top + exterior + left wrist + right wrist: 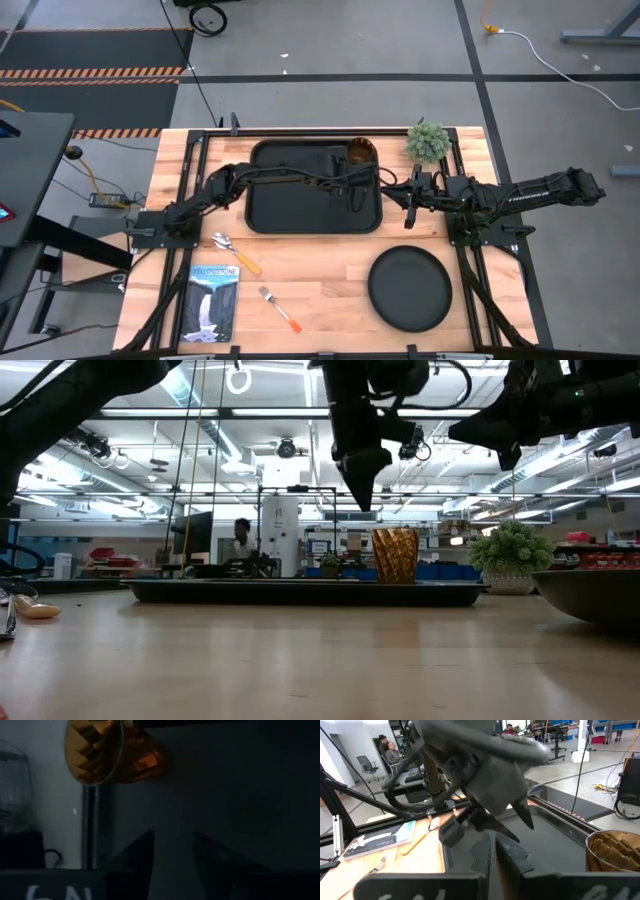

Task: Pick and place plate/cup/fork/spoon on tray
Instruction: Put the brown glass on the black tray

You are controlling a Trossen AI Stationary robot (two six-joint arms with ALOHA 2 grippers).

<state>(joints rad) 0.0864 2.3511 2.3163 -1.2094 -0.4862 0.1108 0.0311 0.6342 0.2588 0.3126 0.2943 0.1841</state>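
**Q:** where are you in the table-setting job?

**A:** cup [361, 153] is done I'd say; it stands upright in the tray's [268, 215] far right corner, next to the little potted plant [428, 141] that's off the tray; my left hand [357, 196] hangs above the tray near that cup, fingers [137, 855] apart and holding nothing; my right hand [410, 197] hovers just off the tray's right edge, fingers nearly together, nothing in them either.

**Q:** so what's left?

**A:** plate [410, 289], spoon [234, 252] and fork [279, 308] all sit on the desk [330, 290] on the near side of the tray; plate toward the right, spoon near the tray's left corner beside a booklet [212, 302], fork a bit nearer than the spoon; my guess is the plate goes next; its low rim calls for a flat, careful pinch at the edge.
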